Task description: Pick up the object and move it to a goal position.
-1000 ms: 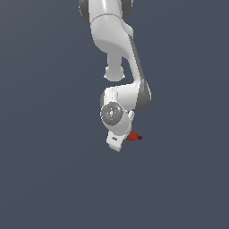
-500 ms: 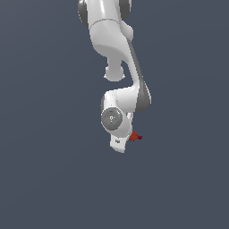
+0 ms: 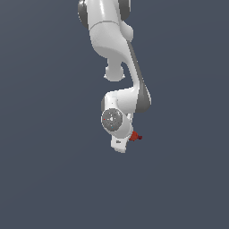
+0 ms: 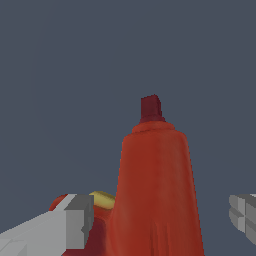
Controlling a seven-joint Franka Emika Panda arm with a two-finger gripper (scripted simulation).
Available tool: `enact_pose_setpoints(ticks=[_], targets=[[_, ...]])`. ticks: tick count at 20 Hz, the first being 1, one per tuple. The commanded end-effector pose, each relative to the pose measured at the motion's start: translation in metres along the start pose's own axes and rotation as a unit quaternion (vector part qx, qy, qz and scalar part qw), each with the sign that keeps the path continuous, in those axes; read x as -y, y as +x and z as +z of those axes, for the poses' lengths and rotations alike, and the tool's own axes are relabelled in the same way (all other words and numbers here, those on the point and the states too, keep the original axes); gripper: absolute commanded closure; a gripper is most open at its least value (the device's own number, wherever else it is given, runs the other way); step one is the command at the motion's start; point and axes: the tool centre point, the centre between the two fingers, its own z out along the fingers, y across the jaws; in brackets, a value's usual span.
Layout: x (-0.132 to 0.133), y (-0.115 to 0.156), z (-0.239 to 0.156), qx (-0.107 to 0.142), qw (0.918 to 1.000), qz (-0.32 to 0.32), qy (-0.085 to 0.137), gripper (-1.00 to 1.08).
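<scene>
Tool (image 4: 162, 220) spread wide — red object (image 4: 156, 190) between fingers (image 4: 75, 220), neither visibly touching; grip unclear.

Arm hides most of the object (image 3: 135, 136) in the exterior view; its base runs off the wrist frame's lower edge, one fingertip (image 4: 244, 214) clipped too.

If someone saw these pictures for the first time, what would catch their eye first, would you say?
Probably the red object with its narrow dark-red tip, which fills the wrist view between the two grey fingertips of the claw. In the exterior view it is only a small red speck beside the white arm, against a plain grey-blue background.
</scene>
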Motion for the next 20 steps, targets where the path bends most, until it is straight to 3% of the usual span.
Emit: enact_pose_setpoints(ticks=[1,8,9,20], targets=[[0.0,0.0,0.008,0.0,1.0,-0.001,0.001,-1.0],[0.001,0.0,0.025,0.0,1.0,-0.002,0.001,-1.0],[0.001,0.0,0.025,0.0,1.0,-0.002,0.001,1.08],[0.001,0.001,0.024,0.0,1.0,-0.002,0.001,1.08]])
